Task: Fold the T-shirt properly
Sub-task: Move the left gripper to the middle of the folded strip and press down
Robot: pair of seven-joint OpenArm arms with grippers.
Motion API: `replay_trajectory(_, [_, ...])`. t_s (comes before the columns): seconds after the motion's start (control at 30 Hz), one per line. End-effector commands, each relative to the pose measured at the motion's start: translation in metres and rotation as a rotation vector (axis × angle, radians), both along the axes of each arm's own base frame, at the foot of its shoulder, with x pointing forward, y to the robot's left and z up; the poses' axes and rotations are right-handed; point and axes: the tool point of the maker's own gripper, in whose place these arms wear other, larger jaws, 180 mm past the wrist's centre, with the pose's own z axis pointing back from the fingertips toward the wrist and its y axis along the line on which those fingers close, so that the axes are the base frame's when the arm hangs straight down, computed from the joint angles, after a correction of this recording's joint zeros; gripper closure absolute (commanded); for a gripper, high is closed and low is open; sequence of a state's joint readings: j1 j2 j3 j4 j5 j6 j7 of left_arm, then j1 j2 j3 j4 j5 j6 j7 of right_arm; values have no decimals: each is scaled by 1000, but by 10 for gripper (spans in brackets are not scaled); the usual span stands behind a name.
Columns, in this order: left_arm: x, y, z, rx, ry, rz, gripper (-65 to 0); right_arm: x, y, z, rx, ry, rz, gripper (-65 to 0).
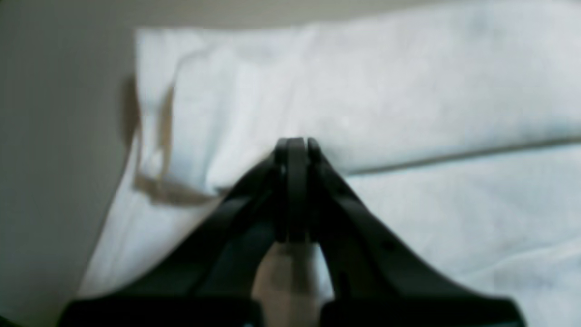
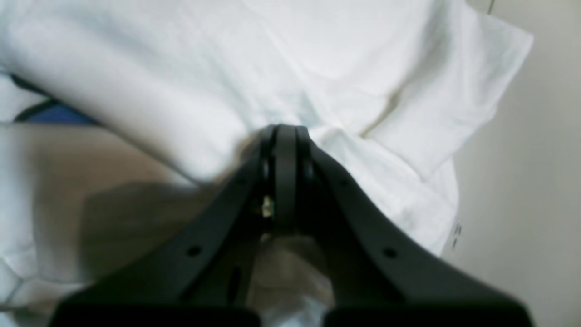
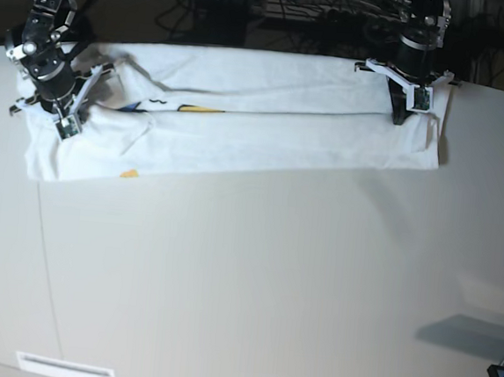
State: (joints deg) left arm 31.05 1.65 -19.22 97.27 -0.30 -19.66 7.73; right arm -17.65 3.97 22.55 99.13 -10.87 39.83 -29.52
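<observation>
Stretched in a long folded band across the far side of the pale surface (image 3: 254,268): the T-shirt (image 3: 239,139). Both ends pinched in closed jaws, left pincer (image 1: 295,143) and right pincer (image 2: 285,129). Uneven pull risks skewing the fold or slipping cloth.

The white T-shirt (image 3: 240,126) lies folded into a long band across the table.
</observation>
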Motion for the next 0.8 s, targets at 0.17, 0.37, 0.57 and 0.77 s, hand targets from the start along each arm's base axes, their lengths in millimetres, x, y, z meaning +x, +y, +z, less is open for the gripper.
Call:
replay_trajectory(0.17, [8, 27, -9, 35, 84, 66, 0, -7, -19, -29, 7, 93, -61, -6])
replay_trajectory(0.37, [42, 10, -7, 50, 113, -5, 0, 2, -34, -35, 17, 97, -107, -6])
replay_trajectory(0.57, [80, -40, -4, 131, 111, -156, 0, 9, -45, -38, 11, 106, -118, -6])
replay_trajectory(0.77, [93, -80, -3, 132, 99, -189, 0, 10, -92, -38, 5, 107, -238, -6])
